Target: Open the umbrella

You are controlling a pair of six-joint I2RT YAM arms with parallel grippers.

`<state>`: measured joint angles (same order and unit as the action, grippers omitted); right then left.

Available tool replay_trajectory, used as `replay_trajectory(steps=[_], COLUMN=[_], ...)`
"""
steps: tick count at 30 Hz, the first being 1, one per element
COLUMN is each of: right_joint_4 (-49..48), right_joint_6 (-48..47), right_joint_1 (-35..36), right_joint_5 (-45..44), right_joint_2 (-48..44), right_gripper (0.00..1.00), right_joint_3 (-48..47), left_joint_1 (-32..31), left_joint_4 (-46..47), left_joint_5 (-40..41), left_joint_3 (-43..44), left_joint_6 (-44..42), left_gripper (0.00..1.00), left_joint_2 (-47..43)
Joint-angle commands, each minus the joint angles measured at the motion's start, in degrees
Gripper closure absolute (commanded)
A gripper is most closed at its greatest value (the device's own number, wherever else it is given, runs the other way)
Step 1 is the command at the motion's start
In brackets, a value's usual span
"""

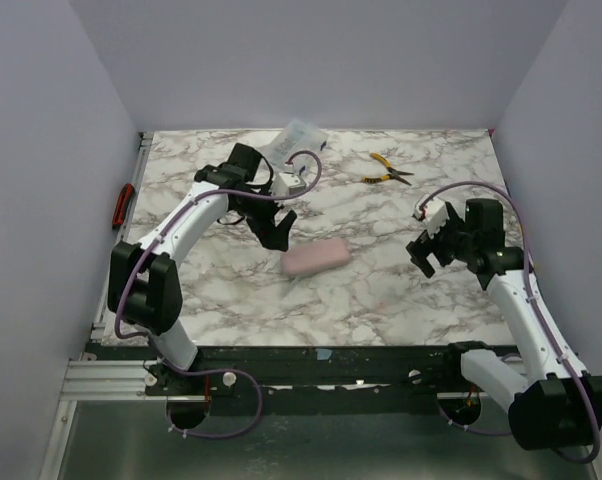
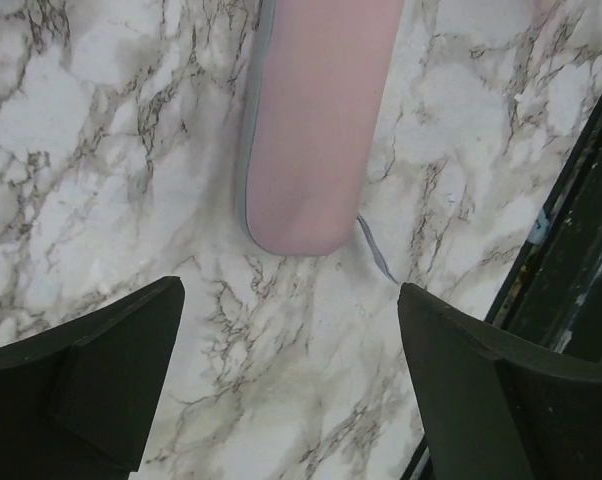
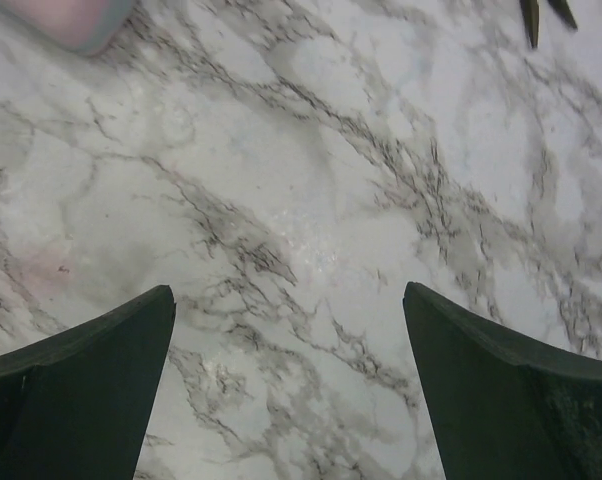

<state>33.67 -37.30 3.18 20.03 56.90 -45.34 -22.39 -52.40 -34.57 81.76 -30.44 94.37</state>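
In the top external view, the umbrella (image 1: 316, 257) lay folded shut, a pale pinkish oblong, near the middle of the marble tabletop (image 1: 381, 300). The left pincer (image 1: 279, 236) hung just to the left and slightly farther than the umbrella's left end, pointing down. The right pincer (image 1: 427, 254) hovered well apart from the umbrella, on its right. Yellow-handled pliers (image 1: 386, 171) sat toward the far right, a clear plastic item (image 1: 301, 136) rested at the far edge, and a red object (image 1: 124, 206) lay along the left rim.

In the left wrist view, the left pincer (image 2: 291, 300) was spread wide, its dark fingers (image 2: 91, 385) standing either side of bare marble and touching nothing. The umbrella (image 2: 316, 120) lay just beyond the fingertips, its rounded end toward them and a grey seam along its left side. A thin grey cord (image 2: 377, 246) trailed from that end onto the tabletop (image 2: 101, 150).

In the right wrist view, the right pincer (image 3: 288, 295) was likewise spread and pinching nothing, over veined tabletop (image 3: 311, 180). Only a corner of the umbrella (image 3: 69, 20) showed at the top left, and the dark tips of the pliers (image 3: 541, 12) at the top right.
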Motion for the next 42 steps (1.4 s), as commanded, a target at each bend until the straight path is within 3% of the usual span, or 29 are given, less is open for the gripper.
replay_trajectory(steps=[1,5,8,15,27,31,36,40,42], right_joint_4=[-1.30,-3.63,-4.72,-11.52,-7.69,-6.95,-6.07,-6.60,-6.70], right_joint_6=[-9.29,-10.50,-10.64,-12.93,-20.47,-20.97,-20.99,-19.56,-19.38], right_joint_1=[-0.16,3.67,12.04,27.21,34.13,34.17,33.61,32.36,31.48], right_joint_5=[15.16,17.40,13.63,8.24,10.56,8.86,4.95,3.53,2.75], right_joint_2=[-1.63,3.86,10.91,25.59,47.95,50.84,49.74,45.60,43.24], right_gripper=[0.00,0.00,0.00,0.00,0.00,0.06,0.27,0.38,0.40], right_joint_3=[0.04,-2.64,-6.10,-12.81,-26.43,-26.17,-21.52,-15.22,-12.22], left_joint_1=[5.22,10.00,13.55,17.82,18.43,18.44,14.65,6.79,3.20], left_joint_4=[4.23,18.23,27.30,37.61,41.75,39.15,44.05,50.53,54.71], left_joint_5=[-9.32,-8.19,-7.58,-4.27,14.29,11.67,5.73,11.12,12.48], left_joint_3=[-3.66,-16.85,-24.91,-35.64,-47.18,-47.38,-49.68,-50.67,-50.99], left_joint_6=[13.59,20.74,26.32,32.93,37.43,39.47,42.91,44.81,46.27], left_gripper=[0.11,0.07,0.05,0.01,0.01,0.01,0.23,0.46,0.53], left_joint_2=[-0.53,-11.45,-18.47,-31.86,-50.33,-47.97,-44.27,-39.98,-36.95])
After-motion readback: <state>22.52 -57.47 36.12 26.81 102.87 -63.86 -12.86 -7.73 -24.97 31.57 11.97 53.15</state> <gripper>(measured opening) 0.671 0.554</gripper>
